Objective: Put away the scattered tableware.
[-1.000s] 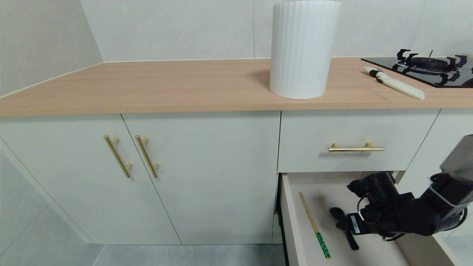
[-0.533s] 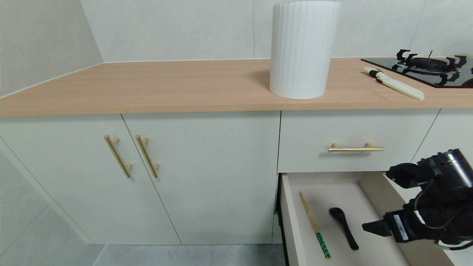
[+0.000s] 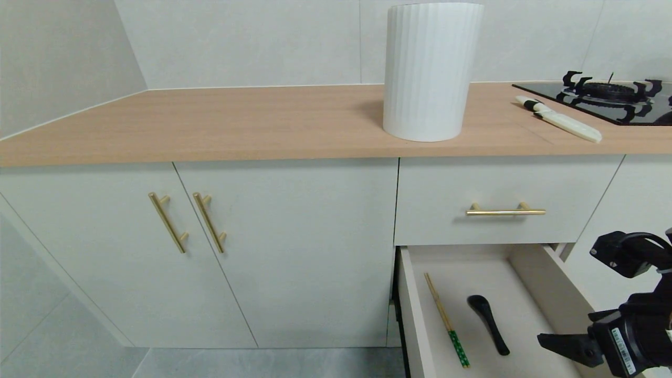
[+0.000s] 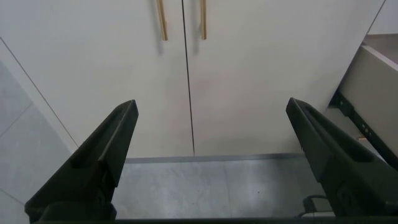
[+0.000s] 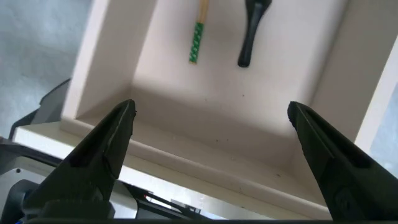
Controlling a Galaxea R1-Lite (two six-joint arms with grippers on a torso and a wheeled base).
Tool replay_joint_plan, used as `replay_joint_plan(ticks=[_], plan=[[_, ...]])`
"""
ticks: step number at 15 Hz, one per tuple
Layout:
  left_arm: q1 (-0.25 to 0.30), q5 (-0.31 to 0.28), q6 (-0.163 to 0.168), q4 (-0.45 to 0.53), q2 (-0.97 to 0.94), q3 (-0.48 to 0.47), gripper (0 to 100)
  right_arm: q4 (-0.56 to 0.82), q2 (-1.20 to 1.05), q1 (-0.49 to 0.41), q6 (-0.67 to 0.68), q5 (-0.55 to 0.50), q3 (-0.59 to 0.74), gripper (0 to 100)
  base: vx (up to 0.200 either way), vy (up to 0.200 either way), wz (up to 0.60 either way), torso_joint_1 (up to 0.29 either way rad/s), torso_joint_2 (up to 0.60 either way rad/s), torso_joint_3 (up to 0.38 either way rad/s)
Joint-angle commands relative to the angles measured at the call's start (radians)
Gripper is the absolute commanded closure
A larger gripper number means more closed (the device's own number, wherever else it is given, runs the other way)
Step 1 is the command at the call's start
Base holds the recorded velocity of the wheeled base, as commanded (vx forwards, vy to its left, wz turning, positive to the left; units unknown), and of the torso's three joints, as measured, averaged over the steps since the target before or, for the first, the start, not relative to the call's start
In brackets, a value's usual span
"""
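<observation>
The lower drawer (image 3: 412, 315) stands pulled out. Inside it lie a pair of wooden chopsticks with green ends (image 3: 446, 320) and, beside them, a black spoon (image 3: 488, 323). A white-bladed knife (image 3: 559, 118) rests on the wooden countertop near the stove. My right gripper (image 3: 564, 349) hangs open and empty off the drawer's right side. Its wrist view looks down over the drawer's front wall (image 5: 186, 149) at the chopsticks (image 5: 198, 37) and spoon (image 5: 250, 34), with the right gripper (image 5: 210, 111) wide apart. My left gripper (image 4: 210, 107) is open and empty, low in front of the cabinet doors (image 4: 186, 74).
A tall white ribbed container (image 3: 430, 71) stands on the counter above the drawers. A black gas hob (image 3: 609, 94) sits at the far right. The upper drawer (image 3: 505, 211) is closed, as are the double doors (image 3: 189, 220) on the left. Grey floor lies below.
My right gripper has drawn back out of the drawer, rightwards and higher. The black spoon it hovered over now lies uncovered beside the chopsticks.
</observation>
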Motion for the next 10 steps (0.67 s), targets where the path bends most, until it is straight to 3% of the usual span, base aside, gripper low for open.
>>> replay_joint_plan(ticks=[1,5,10], plan=[[0.0,0.0,0.0,0.0,0.002,0.0,0,0.0,-0.008,0.006,0.0,0.0,0.004,0,0.0,0.0,0.0,0.0,0.0,0.0],[0.0,0.0,0.0,0.0,0.002,0.0,0,0.003,-0.011,0.019,0.0,-0.005,0.008,0,0.0,0.0,0.0,0.0,0.0,0.0],[0.0,0.0,0.0,0.0,0.002,0.0,0,0.005,-0.011,0.042,0.0,-0.01,0.013,0,-0.2,0.0,0.0,0.001,0.0,0.005]])
